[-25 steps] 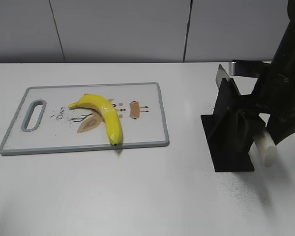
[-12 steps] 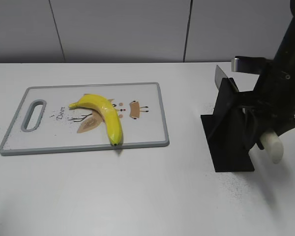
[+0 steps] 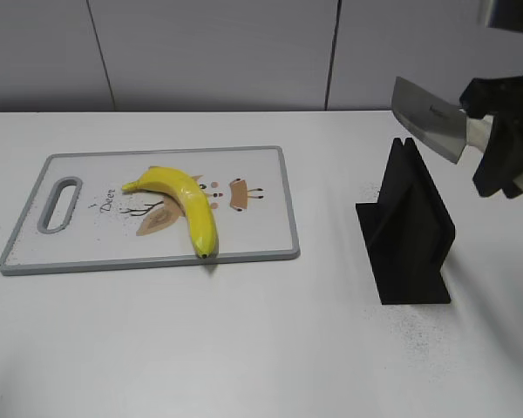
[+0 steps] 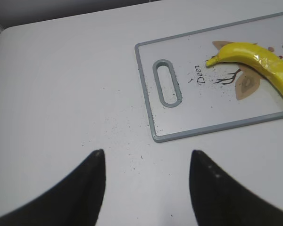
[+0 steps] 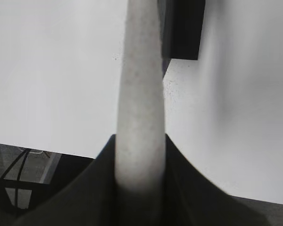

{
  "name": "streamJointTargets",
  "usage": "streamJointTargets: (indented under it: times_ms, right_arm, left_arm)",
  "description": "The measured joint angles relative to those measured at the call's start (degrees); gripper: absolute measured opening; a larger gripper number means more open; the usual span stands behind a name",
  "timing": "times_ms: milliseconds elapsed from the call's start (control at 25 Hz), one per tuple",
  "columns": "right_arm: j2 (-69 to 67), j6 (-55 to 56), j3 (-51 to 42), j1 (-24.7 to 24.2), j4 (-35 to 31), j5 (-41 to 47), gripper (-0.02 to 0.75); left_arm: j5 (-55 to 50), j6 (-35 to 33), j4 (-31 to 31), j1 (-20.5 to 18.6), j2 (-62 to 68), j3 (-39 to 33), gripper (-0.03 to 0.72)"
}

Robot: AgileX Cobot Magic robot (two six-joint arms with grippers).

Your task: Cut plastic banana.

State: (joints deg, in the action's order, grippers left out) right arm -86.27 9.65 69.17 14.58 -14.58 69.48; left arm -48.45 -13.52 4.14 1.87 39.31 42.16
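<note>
A yellow plastic banana (image 3: 185, 204) lies on a white cutting board with a grey rim (image 3: 270, 254); both also show in the left wrist view, the banana (image 4: 259, 61) on the board (image 4: 188, 133). My right gripper (image 3: 497, 144) is shut on the white handle (image 5: 140, 103) of a knife, whose steel blade (image 3: 427, 117) is held in the air above the black knife stand (image 3: 410, 228). My left gripper (image 4: 146, 160) is open and empty over bare table, left of the board's handle slot. It is out of the exterior view.
The black knife stand sits on the white table right of the board; its edge shows in the right wrist view (image 5: 181, 28). Grey wall panels run behind the table. Dark specks lie on the table near the stand and the board.
My right gripper has lifted the knife up out of the stand; the blade now hangs in the air above it. The banana and board have not moved.
</note>
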Motion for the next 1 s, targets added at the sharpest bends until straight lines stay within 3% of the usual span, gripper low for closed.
streamJointTargets:
  times_ms: [720,1000]
  right_arm:
    - [7.92,-0.98,14.29,0.00,1.77,0.75,0.190]
    - [5.22,-24.93,15.90,0.00,3.22,0.93,0.190]
  left_arm:
    - [0.16,-1.40,-1.07,0.00,0.00,0.00,0.550]
    - [-1.54,-12.18,0.66,0.00,5.64,5.86,0.550]
